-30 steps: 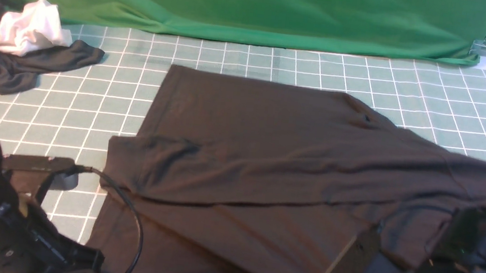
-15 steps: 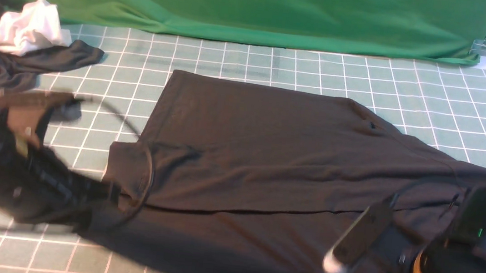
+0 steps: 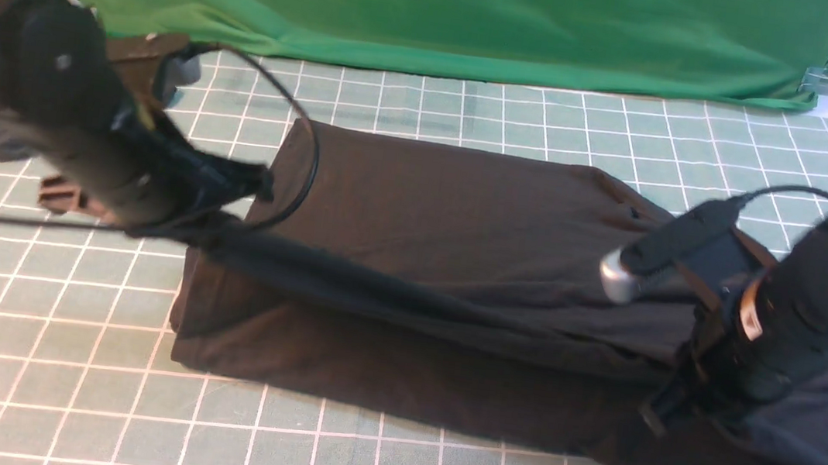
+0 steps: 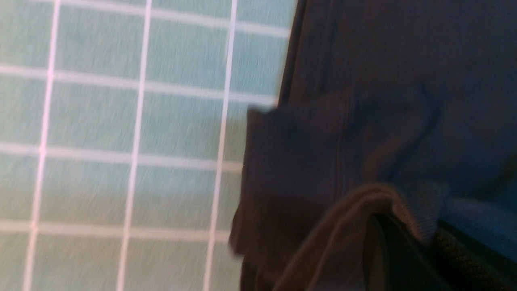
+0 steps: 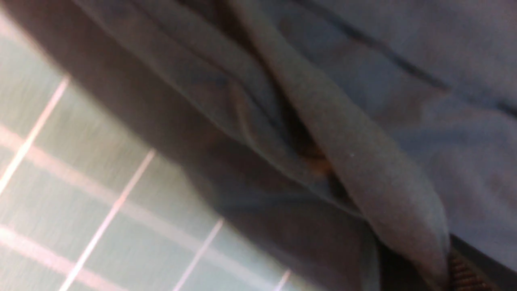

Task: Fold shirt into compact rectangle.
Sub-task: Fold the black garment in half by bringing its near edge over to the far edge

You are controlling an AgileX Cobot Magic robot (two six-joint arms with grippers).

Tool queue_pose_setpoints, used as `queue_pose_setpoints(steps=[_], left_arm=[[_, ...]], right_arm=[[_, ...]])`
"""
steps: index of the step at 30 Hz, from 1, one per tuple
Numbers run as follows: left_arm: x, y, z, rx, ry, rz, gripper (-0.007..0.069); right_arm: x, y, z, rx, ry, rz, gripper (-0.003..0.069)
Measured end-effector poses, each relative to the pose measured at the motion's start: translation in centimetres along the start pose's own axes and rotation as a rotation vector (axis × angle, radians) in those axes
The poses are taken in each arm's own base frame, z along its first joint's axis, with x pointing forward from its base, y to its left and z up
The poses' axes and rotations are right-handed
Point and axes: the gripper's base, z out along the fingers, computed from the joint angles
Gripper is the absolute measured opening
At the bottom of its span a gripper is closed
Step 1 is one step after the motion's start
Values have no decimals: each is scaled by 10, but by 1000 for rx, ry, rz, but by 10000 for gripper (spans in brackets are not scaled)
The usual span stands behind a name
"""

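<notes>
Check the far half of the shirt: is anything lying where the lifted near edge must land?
Nothing visible does. The shirt has its far half lying flat and bare on the grid mat; only the left arm's cable loops over its far-left corner, apparently not resting on it.

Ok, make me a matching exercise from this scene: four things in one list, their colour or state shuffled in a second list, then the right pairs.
Things:
1 shirt
2 mat
3 backdrop
4 clip

Descriptions:
A green, along the far edge
B silver, at the backdrop's right end
C black, partly raised off the mat
D pale teal with white grid lines

Pairs: 1-C, 2-D, 3-A, 4-B
</notes>
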Motion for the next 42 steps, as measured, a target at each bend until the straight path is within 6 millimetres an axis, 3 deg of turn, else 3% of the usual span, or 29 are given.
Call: queue_pose_setpoints(steps=[8,14,19,25,29,34,37,39,42], left_arm=[[-46,5,28,19,-73,-76,13],[-75,1,63,17,-87,-66,13],[-101,-3,88,29,-134,-66,13],[-126,0,107,39,-171,-92,13],[-136,1,115,47,-196,-103,13],[-137,4,132,46,-205,-107,17],[-137,5,140,51,-220,-135,48],[-140,8,141,59,-249,-168,90],[-149,13,135,67,-288,-198,197]], right_arm=[[-43,-27,28,19,-39,57,53],[-80,-55,55,40,-88,107,53],[-105,-79,66,61,-149,153,53],[-125,-101,74,84,-241,189,53],[-132,-104,82,89,-288,190,62],[-137,-106,96,93,-348,185,172],[-143,-107,100,98,-416,178,294],[-148,-108,98,102,-474,175,367],[-153,-114,91,113,-493,184,387]])
